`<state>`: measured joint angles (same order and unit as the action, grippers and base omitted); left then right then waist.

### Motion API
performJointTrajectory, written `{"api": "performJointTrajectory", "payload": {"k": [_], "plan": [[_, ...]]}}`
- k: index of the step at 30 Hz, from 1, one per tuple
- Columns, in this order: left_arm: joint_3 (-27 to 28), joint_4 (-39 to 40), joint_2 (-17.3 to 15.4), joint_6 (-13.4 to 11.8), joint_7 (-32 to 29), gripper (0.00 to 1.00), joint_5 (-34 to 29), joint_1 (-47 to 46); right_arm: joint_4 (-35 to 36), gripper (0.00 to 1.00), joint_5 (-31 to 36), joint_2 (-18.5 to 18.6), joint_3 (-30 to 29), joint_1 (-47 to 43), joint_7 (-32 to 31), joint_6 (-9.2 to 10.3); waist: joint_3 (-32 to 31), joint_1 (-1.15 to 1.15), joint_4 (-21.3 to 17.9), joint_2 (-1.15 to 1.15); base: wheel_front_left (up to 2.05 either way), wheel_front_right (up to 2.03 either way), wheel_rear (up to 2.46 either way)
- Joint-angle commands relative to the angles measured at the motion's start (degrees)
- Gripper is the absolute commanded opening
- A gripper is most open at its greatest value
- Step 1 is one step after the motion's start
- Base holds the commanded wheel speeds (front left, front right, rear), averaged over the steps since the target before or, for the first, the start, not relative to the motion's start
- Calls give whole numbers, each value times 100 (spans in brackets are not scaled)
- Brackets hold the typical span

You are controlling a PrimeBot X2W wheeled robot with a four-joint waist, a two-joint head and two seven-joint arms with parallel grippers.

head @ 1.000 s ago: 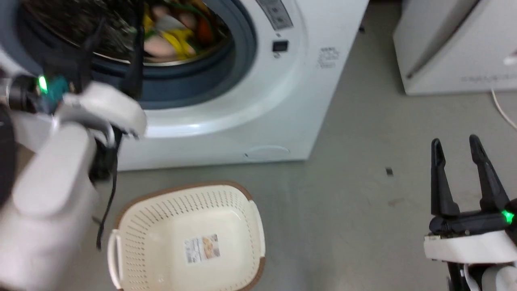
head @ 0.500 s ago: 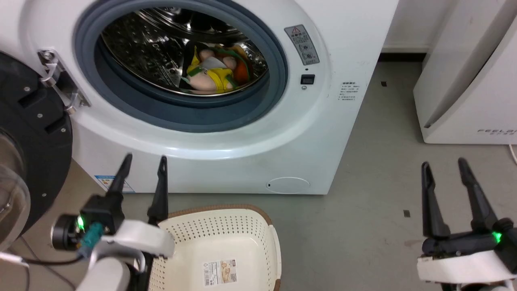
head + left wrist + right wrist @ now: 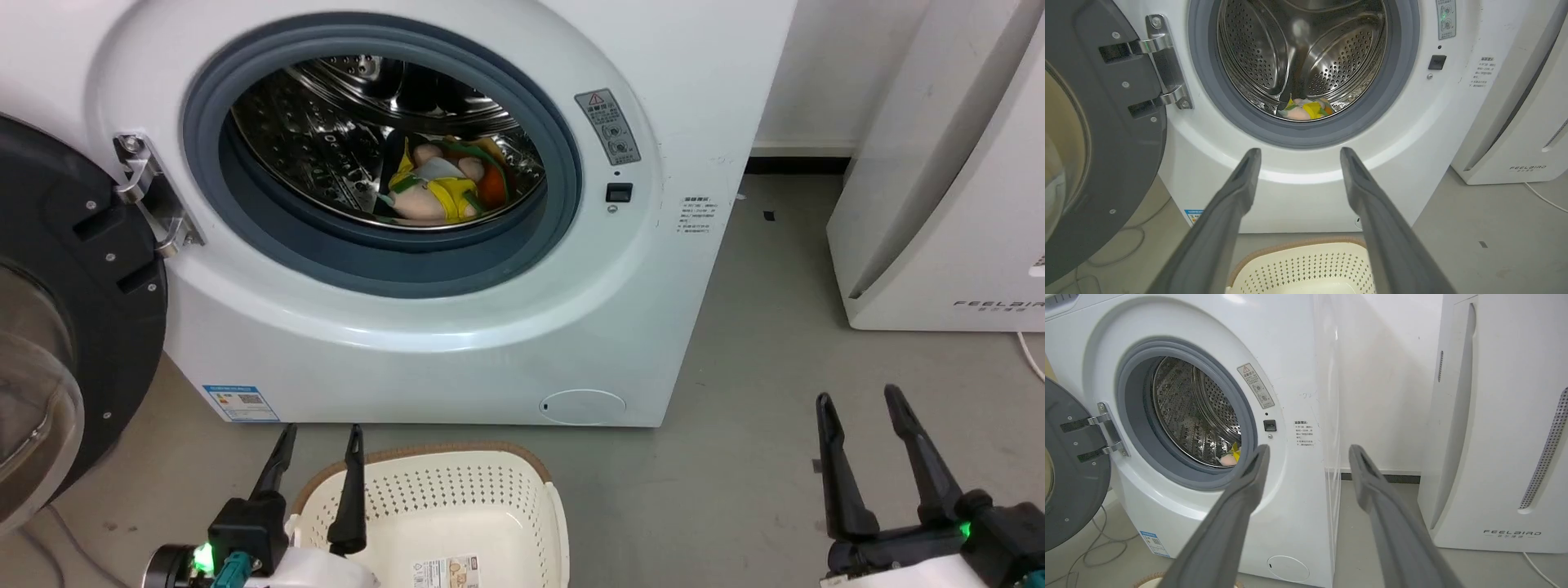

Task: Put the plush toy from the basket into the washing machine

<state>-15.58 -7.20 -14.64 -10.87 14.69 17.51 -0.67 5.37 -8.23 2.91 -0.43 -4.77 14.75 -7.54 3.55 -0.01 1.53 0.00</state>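
Plush toy (image 3: 437,192) lies inside the washing machine (image 3: 490,327), low in the drum (image 3: 326,147), ahead of and above both grippers; its long axis cannot be told. Basket (image 3: 457,490) stands just before the machine. Left gripper (image 3: 321,430), nearer the opening, and right gripper (image 3: 857,396): jaws parted, holding nothing.

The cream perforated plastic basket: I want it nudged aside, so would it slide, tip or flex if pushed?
Seemingly empty, the cream perforated plastic basket is probably light and should slide readily on the smooth grey floor. Its wide, low shape makes tipping unlikely. The holed walls may flex a little.
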Motion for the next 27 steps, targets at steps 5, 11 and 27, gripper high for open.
{"api": "performJointTrajectory", "payload": {"k": [5,11,27], "plan": [[263,-16,166,165,30,100,-243,195,-76,100,-37,-3,23,-154,25,5,-66,1,16,0,0,0,0],[426,-12,329,266,-4,0,-424,199,-95,0,-35,0,24,-101,-2,0,-69,1,18,0,0,0,0],[536,66,419,353,-162,0,-565,185,-143,0,58,0,26,-36,-162,1,-102,1,-1,0,0,0,0]]}}
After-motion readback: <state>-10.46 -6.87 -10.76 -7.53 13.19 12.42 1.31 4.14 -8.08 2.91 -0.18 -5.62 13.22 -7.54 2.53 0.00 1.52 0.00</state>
